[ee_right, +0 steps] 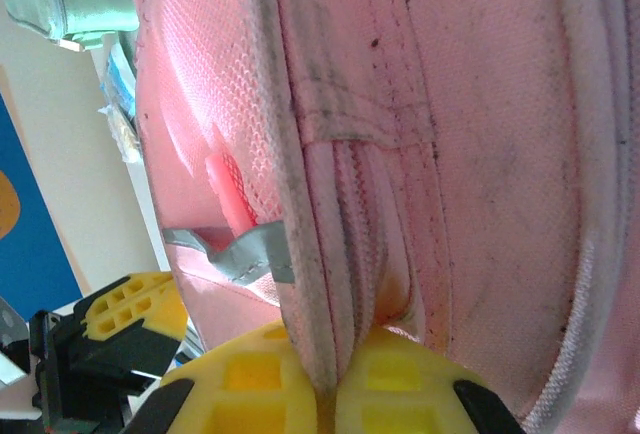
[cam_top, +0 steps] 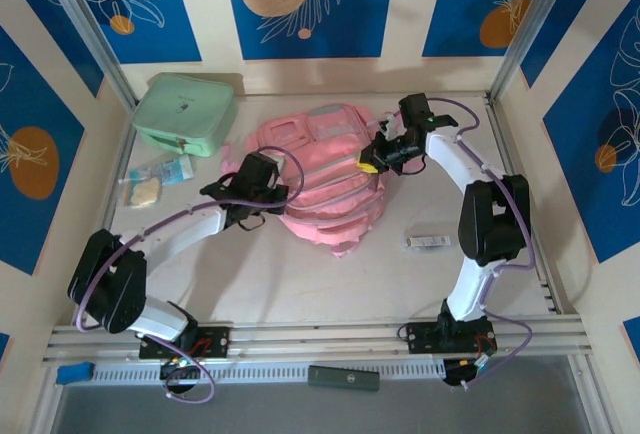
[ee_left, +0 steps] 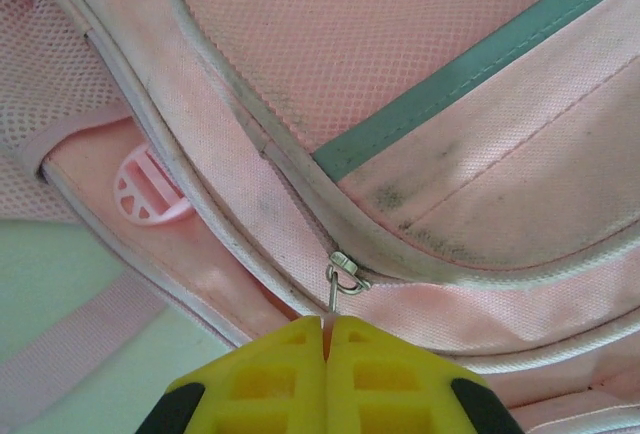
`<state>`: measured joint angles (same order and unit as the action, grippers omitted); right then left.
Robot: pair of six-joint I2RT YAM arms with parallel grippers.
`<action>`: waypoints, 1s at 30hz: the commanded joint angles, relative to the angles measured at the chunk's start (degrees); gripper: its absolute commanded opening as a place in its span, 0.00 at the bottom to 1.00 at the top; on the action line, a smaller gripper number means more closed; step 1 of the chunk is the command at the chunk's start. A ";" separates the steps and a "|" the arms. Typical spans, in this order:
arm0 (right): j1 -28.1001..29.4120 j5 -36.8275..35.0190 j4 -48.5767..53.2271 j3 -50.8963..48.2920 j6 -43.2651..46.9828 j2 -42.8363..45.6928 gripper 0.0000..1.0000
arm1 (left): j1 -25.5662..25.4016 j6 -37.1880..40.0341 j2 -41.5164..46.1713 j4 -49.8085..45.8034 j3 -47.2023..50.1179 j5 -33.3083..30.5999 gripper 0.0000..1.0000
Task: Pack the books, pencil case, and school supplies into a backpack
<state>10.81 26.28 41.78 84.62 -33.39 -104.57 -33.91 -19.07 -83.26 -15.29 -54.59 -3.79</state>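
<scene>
Left jaws pressed together, pinching zipper pull (ee_left: 342,276); right jaws clamped on backpack (ee_right: 480,154) edge seam.

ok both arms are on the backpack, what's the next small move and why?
Probably draw the left gripper along the zip line to start opening the backpack. Its jaws are shut on the zip pull. The right gripper has its jaws pinching a fabric edge, which could brace the bag against the pull. I can't tell which direction opens the zip.

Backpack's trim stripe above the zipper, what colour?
Teal stripe on the pink backpack; best in left wrist view.
</scene>
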 commanded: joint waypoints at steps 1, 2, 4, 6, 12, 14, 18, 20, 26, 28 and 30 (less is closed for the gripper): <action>-1.28 -1.05 -1.22 3.66 2.61 -0.82 0.00 | 3.24 3.39 -0.29 1.74 2.05 -2.98 0.00; -1.07 -1.13 -0.66 4.08 3.24 -1.29 0.00 | 3.88 3.35 -0.91 2.75 1.74 -3.46 0.00; -0.76 -1.14 -0.22 4.25 3.63 -1.68 0.00 | 4.63 3.16 -1.57 4.06 1.42 -3.60 0.00; -0.19 -1.03 -0.21 4.32 4.42 -1.60 0.00 | 4.79 3.57 -1.47 5.45 1.58 -2.74 0.00; 0.35 -3.10 1.35 6.85 5.07 -1.85 0.22 | 3.56 0.89 -1.10 3.02 0.63 4.05 0.00; 0.33 -4.54 1.20 6.79 4.80 -0.74 0.36 | 2.21 0.72 -0.48 1.25 0.58 3.66 0.10; 0.10 -8.84 3.92 5.73 5.02 2.01 0.49 | 0.35 -0.49 2.49 -3.47 0.83 3.17 0.34; -0.07 -12.59 4.43 2.76 3.88 4.92 0.55 | -0.71 -1.65 4.80 -5.56 1.79 2.28 0.41; 0.47 -27.36 7.55 -8.50 -1.96 17.71 0.69 | -4.34 -6.06 10.88 -9.40 4.02 2.75 0.52; 0.44 -32.11 9.50 -12.83 -5.08 21.92 0.72 | -6.39 -8.03 12.45 -9.52 4.55 2.78 0.54; 0.18 -34.03 9.46 -18.10 -8.25 26.35 0.76 | -8.72 -8.77 13.37 -8.78 5.23 3.68 0.57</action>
<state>11.11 0.05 47.29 71.79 -35.73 -82.41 -40.18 -24.99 -71.42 -22.15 -50.68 -1.43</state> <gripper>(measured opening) 0.747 0.566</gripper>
